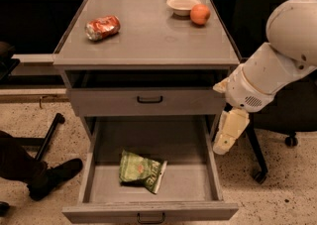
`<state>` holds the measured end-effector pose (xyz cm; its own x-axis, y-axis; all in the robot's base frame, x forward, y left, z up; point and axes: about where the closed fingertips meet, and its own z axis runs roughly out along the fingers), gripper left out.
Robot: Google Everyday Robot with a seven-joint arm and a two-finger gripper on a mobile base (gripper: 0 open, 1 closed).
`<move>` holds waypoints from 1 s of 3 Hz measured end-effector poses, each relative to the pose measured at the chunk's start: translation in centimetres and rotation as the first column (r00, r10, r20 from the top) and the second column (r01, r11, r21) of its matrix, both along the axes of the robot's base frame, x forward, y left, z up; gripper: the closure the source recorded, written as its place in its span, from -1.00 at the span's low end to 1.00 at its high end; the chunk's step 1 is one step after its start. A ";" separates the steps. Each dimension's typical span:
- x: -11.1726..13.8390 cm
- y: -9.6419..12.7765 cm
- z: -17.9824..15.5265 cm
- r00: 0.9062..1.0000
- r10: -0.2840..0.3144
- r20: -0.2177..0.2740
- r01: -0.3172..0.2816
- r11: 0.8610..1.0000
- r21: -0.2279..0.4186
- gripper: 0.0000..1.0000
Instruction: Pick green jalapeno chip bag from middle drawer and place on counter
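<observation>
The green jalapeno chip bag (141, 170) lies flat on the grey floor of the open middle drawer (104, 189), a little left of centre, its white end strip towards the front right. The drawer is pulled far out below the cabinet. The counter (148, 35) is the grey top of the cabinet. My gripper (229, 132) hangs from the white arm (277, 68) just outside the drawer's right wall, above and to the right of the bag, and holds nothing that I can see.
On the counter lie a dented red-orange soda can (102, 27), a white bowl (182, 4) and an orange (200, 14). A grey drawer with a taller front panel (148, 101) sits above the open one. A black chair (277, 115) stands right, a shoe (54, 177) left.
</observation>
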<state>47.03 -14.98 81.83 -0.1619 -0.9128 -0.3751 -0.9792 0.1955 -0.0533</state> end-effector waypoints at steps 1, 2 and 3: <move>0.5 0.8 -2.4 1.000 -0.019 0.022 0.019 1.000 0.005 -1.00; 0.3 3.8 -9.5 0.999 -0.034 0.014 0.034 0.999 -0.027 -1.00; 1.6 7.5 -15.3 0.999 -0.035 0.026 0.035 0.999 -0.007 -1.00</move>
<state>48.64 -7.51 66.57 -0.1842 -0.9093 -0.3731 -0.9701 0.2292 -0.0799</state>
